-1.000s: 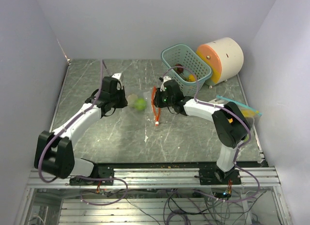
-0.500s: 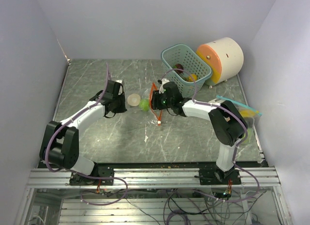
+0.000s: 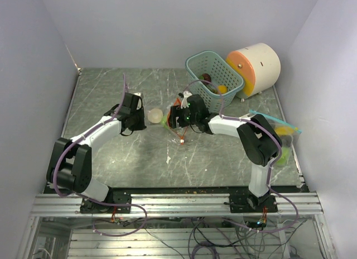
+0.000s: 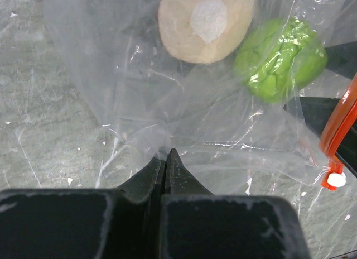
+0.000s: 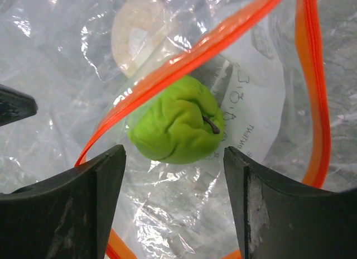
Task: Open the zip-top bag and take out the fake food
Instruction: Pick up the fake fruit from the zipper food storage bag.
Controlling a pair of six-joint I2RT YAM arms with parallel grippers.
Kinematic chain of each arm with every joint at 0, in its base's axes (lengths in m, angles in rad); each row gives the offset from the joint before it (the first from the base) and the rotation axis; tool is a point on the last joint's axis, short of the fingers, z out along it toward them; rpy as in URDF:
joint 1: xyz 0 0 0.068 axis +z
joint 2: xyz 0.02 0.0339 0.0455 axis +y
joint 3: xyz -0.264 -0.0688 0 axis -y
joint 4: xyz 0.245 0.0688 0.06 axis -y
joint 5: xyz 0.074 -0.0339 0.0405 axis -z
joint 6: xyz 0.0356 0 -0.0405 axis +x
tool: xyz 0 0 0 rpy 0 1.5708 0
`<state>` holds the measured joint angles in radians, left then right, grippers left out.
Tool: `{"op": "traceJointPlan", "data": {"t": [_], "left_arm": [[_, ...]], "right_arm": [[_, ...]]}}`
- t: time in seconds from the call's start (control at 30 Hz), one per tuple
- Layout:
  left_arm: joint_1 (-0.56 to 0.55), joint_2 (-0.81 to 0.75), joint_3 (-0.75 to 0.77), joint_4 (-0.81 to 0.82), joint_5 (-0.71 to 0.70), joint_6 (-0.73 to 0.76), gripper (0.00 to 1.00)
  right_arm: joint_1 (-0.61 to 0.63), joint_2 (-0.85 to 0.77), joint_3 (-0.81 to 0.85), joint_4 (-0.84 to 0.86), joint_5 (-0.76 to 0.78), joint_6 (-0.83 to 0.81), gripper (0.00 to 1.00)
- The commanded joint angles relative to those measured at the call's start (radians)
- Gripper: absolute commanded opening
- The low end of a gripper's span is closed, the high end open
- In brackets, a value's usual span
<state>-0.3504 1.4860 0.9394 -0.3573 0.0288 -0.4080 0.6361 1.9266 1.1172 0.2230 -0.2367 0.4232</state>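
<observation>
A clear zip-top bag (image 4: 111, 75) with an orange zip strip (image 5: 195, 52) lies mid-table. Inside it are two pieces of fake food: a green apple-like fruit (image 5: 175, 128) and a whitish round piece (image 5: 139, 33). My left gripper (image 4: 166, 156) is shut, pinching the bag's film at its closed end (image 3: 139, 120). The whitish piece (image 4: 203, 22) and the green fruit (image 4: 279, 58) sit just beyond it. My right gripper (image 5: 175, 158) is open at the bag's mouth (image 3: 174, 118). Its fingers stand on either side of the green fruit, just short of it, without touching.
A teal basket (image 3: 196, 56) at the back right holds several fake foods. To the right of it lies a big cream cylinder with an orange face (image 3: 256, 66). A second zip bag (image 3: 281, 133) with yellow and green contents rests at the right edge.
My right gripper has opened wide around the green fruit. My left gripper stays shut on the bag and has shifted slightly.
</observation>
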Motion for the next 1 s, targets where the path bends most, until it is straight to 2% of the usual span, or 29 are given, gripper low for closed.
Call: {"op": "traceJointPlan", "data": {"t": [0.0, 0.23, 0.43, 0.57, 0.8, 0.97], "left_arm": [[0.004, 0.015, -0.003, -0.005, 0.016, -0.003, 0.07], [0.004, 0.019, -0.003, -0.004, 0.024, -0.001, 0.07], [0.005, 0.015, 0.000, -0.009, 0.018, 0.003, 0.07], [0.008, 0.016, -0.005, -0.008, 0.019, 0.005, 0.07], [0.020, 0.023, -0.008, -0.002, 0.030, 0.003, 0.07], [0.031, 0.030, -0.019, 0.004, 0.041, 0.000, 0.07]], "right_arm": [[0.001, 0.006, 0.047, 0.038, -0.052, -0.035, 0.74], [0.001, 0.082, 0.145, -0.018, -0.082, -0.072, 0.87], [0.005, 0.172, 0.231, -0.104, -0.049, -0.085, 0.87], [0.006, 0.182, 0.230, -0.136, -0.018, -0.097, 0.83], [-0.008, 0.122, 0.222, -0.193, 0.037, -0.119, 0.57], [-0.057, 0.009, 0.232, -0.246, 0.036, -0.132, 0.55]]}}
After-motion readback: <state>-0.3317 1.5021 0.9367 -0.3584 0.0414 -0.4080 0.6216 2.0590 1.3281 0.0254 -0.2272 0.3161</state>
